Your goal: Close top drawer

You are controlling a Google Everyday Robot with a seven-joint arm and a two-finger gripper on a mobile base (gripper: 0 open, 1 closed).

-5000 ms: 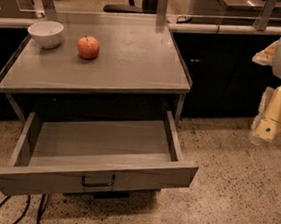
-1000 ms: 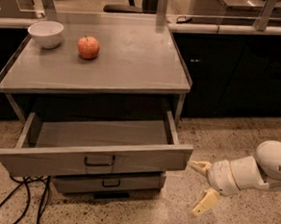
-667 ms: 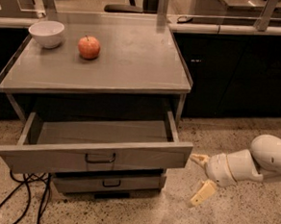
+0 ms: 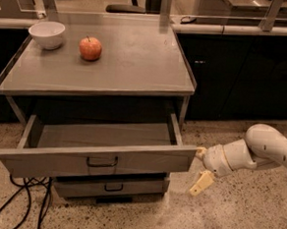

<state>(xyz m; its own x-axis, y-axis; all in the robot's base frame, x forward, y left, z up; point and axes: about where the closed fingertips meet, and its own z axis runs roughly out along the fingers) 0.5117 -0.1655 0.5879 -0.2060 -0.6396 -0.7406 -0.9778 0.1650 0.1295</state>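
- Top drawer (image 4: 46, 160) first: it hangs far out of the grey cart (image 4: 136, 71), empty as far as I can see, its wide front panel facing us. What worries you?
- Where the push lands. The white arm (image 4: 272, 145) reaches in low from the right, and the gripper (image 4: 200, 167) sits at the panel's right-hand end, not at its middle.
- Fingers?
- Spread apart and holding nothing. The upper fingertip (image 4: 200, 151) looks to be touching the panel's right corner, or is just beside it. The lower one points down at the floor, below the panel's bottom edge.
- So an off-centre shove.
- Yes. I judge that it could twist the drawer in its runners and jam it part way. The fingertip could also slide off the corner and run along the drawer's side.
- And the cart itself?
- If the drawer binds, the force goes into the whole cart, which could shift backward.
- The lower drawer (image 4: 111, 187)?
- It stands a little proud. The hanging finger might catch it if the arm swings left.
- The cables (image 4: 24, 201) on the floor?
- They are well to the left, apart from the gripper. They matter only if the cart moves.
- Things on top?
- A hard stop could rattle the white bowl (image 4: 47, 34) and set the apple (image 4: 90, 48) rolling.
- The bail handle (image 4: 102, 162)?
- It is untouched at the panel's centre, and a push beside it would be safer.
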